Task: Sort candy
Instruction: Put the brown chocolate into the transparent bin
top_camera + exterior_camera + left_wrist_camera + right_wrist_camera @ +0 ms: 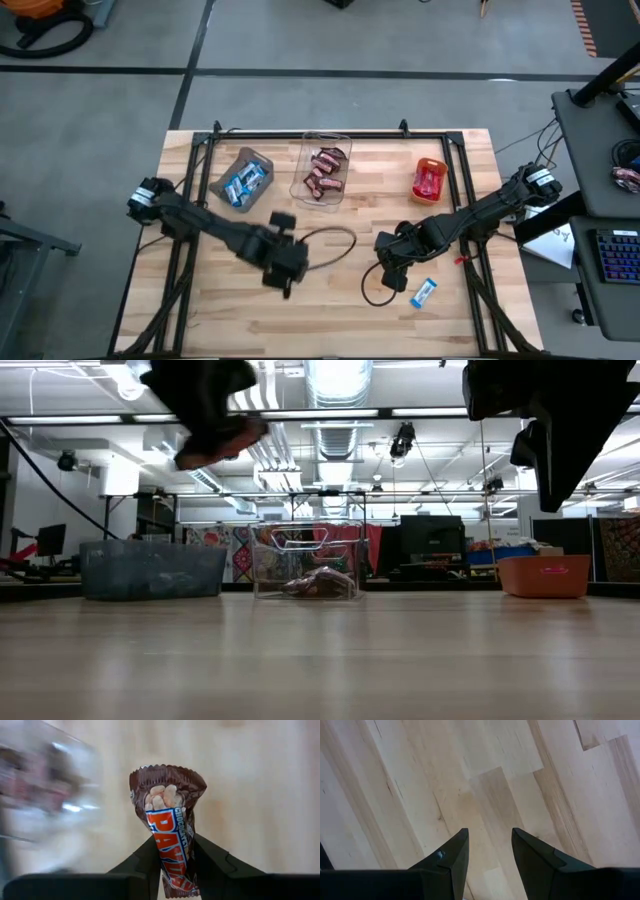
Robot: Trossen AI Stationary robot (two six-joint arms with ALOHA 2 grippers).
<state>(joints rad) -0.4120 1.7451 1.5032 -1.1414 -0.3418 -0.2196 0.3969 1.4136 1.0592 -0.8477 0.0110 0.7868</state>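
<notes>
A dark brown candy bar [170, 835] stands clamped between the fingers of the left gripper [172, 865], which hangs above the middle of the bench [330, 320], just in front of the clear bin [322, 170] of brown bars. One blue-and-white bar [424, 293] lies on the wood toward the front right corner. Beside it the right gripper [490, 845] hovers over bare planks, jaws parted and holding nothing. Along the far edge, the grey bin [242, 180] holds blue-and-white bars and the orange bin [429, 180] red ones.

Three bins stand along the far side of the wooden counter [330, 310]: grey bin [228, 170] left, clear bin [345, 140] in the middle, orange bin [418, 170] right.
</notes>
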